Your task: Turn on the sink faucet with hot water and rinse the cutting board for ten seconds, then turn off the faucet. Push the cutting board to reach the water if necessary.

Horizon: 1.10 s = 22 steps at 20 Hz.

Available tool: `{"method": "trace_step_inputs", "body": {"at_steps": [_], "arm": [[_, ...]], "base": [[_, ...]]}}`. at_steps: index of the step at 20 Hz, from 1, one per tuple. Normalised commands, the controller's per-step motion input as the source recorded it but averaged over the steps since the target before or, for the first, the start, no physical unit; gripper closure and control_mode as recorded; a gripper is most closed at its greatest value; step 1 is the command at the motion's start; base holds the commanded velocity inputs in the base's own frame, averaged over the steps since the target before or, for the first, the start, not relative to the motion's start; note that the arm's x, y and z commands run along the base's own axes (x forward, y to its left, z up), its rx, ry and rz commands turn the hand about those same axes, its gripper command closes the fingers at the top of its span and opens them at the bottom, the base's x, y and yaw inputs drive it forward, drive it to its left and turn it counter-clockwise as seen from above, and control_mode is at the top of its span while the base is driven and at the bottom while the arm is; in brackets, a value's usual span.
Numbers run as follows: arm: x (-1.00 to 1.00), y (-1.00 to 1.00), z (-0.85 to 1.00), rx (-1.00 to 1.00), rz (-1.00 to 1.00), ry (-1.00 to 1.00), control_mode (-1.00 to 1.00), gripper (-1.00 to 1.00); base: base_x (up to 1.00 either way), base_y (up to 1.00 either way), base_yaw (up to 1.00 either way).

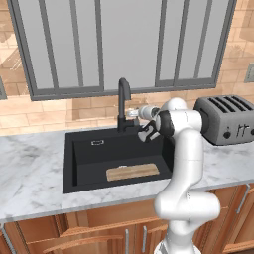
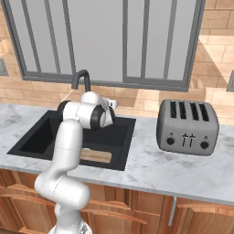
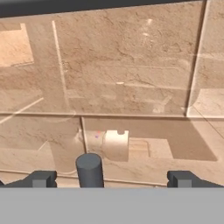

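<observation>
Step in hand, as judged: reaching for the lever of the sink faucet [image 1: 123,101] to start the hot water; no stream is running yet. The gripper [image 3: 111,178] is hovering at the base of the tap, facing the tiled backsplash [image 3: 127,78], its jaws spread wide and holding nothing. A dark cylindrical stub, probably the lever [image 3: 89,169], is sitting between the fingertips [image 3: 40,178], nearer the left one in the hand view. The cutting board [image 1: 132,171] is lying flat on the floor of the sink [image 1: 84,154], toward the front edge and apart from the spout. The toaster [image 2: 187,127] is standing well off to the right. Next move likely calls for engaging the lever and swinging it to the hot side; the board may then need pushing under the spout.
</observation>
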Motion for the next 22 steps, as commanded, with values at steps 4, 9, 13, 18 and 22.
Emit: {"method": "trace_step_inputs", "body": {"at_steps": [4, 9, 13, 18, 22], "arm": [[0.02, 0.0, 0.0, 0.0, 0.0, 0.0, -1.0, -1.0], [0.0, 0.0, 0.0, 0.0, 0.0, 0.0, -1.0, -1.0], [0.0, 0.0, 0.0, 0.0, 0.0, 0.0, -1.0, -1.0], [0.0, -0.12, 0.0, 0.0, 0.0, 0.0, -1.0, -1.0], [0.0, -0.17, 0.0, 0.0, 0.0, 0.0, -1.0, -1.0]], "base": [[0.0, 0.0, 0.0], [0.0, 0.0, 0.0], [0.0, 0.0, 0.0], [0.0, 0.0, 0.0], [0.0, 0.0, 0.0]]}}
